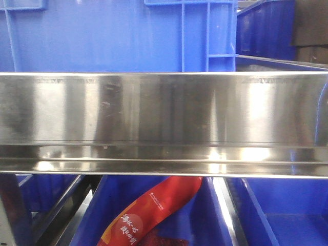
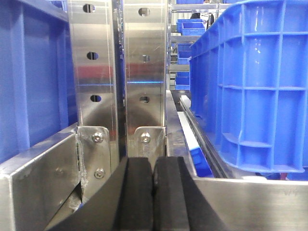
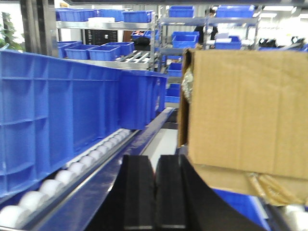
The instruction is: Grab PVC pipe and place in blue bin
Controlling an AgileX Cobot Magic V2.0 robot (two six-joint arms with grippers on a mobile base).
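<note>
The white PVC pipe is out of view in all three views. My left gripper (image 2: 154, 166) is shut and empty, low in front of steel rack posts (image 2: 118, 72), with a large blue bin (image 2: 250, 86) to its right. My right gripper (image 3: 155, 163) is shut and empty, between a row of blue bins (image 3: 62, 120) on white rollers at the left and a cardboard box (image 3: 245, 110) at the right. The front view shows no gripper, only a blue bin (image 1: 118, 36) on a steel shelf rail (image 1: 164, 123).
A red printed bag (image 1: 148, 215) lies in a blue bin below the rail. A steel beam (image 2: 33, 183) runs at the left gripper's left. White rollers (image 3: 57, 178) line a blue track. Shelves with small blue bins (image 3: 106, 48) stand far behind.
</note>
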